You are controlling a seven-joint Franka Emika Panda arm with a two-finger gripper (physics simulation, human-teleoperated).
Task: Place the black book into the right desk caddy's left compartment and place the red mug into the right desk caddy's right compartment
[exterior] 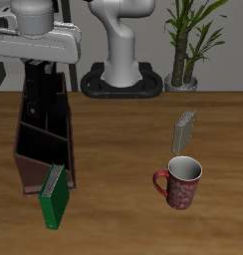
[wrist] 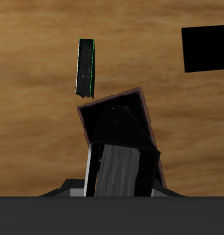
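Observation:
My gripper [exterior: 44,68] is shut on the black book [exterior: 41,92], which hangs upright from the fingers just above the back part of the right desk caddy [exterior: 28,173], a long dark brown box with a slanted divider. In the wrist view the black book [wrist: 117,173] shows its pale grey page edge straight over the right desk caddy [wrist: 109,99]; only parts of the gripper [wrist: 117,189] show, at the bottom edge. The red mug [exterior: 181,182] stands upright on the table, far across from the caddy and near the front edge, its handle towards the caddy.
A green book [exterior: 55,197] stands upright just in front of the caddy's front end and shows in the wrist view as the green book [wrist: 86,68]. A light grey book [exterior: 184,130] stands behind the mug. The robot base [exterior: 121,78] and a potted plant [exterior: 189,45] stand at the back.

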